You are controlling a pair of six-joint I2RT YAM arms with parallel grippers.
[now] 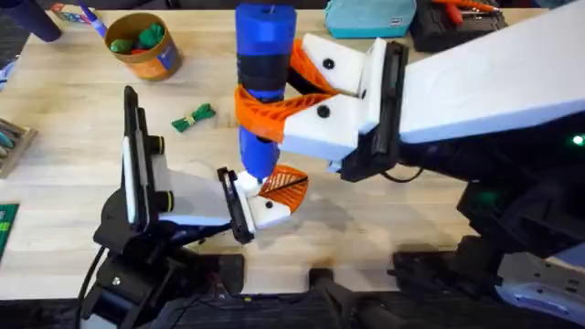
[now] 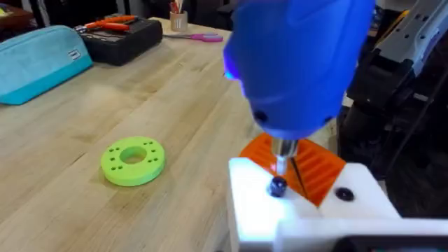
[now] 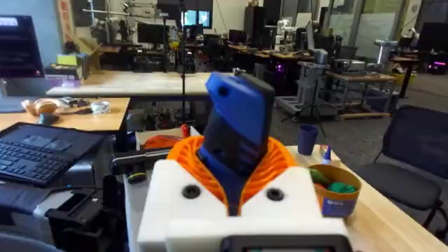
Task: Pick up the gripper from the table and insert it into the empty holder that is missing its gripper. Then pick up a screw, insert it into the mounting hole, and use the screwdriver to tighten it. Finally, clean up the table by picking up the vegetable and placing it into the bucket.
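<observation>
From overhead, the pale wooden surface [image 1: 73, 100] carried a round tan cardboard bucket [image 1: 143, 44] near its far left, with green and red items inside, and a small green vegetable [image 1: 193, 117] lay well apart from it. A teal zip pouch [image 1: 369, 16] and a black tool case [image 1: 454, 22] sat along the far edge. The right gripper [image 1: 274, 108], white with orange ribbed fingers, was clamped around the thick blue screwdriver [image 1: 265, 82], held upright with its tip on the small white block with the orange ribbed finger [image 1: 274, 196]. That block sat against the black end plate of the white holder [image 1: 183, 196] on the left arm.

In the left wrist view, the screwdriver's metal bit met a dark screw [image 2: 278, 186] in the white block, and a lime-green plastic ring [image 2: 133, 161] lay flat nearby. The left gripper stood closed.

In the right wrist view, orange fingers [image 3: 185, 159] hugged the blue handle; behind lay desks, monitors and chairs.
</observation>
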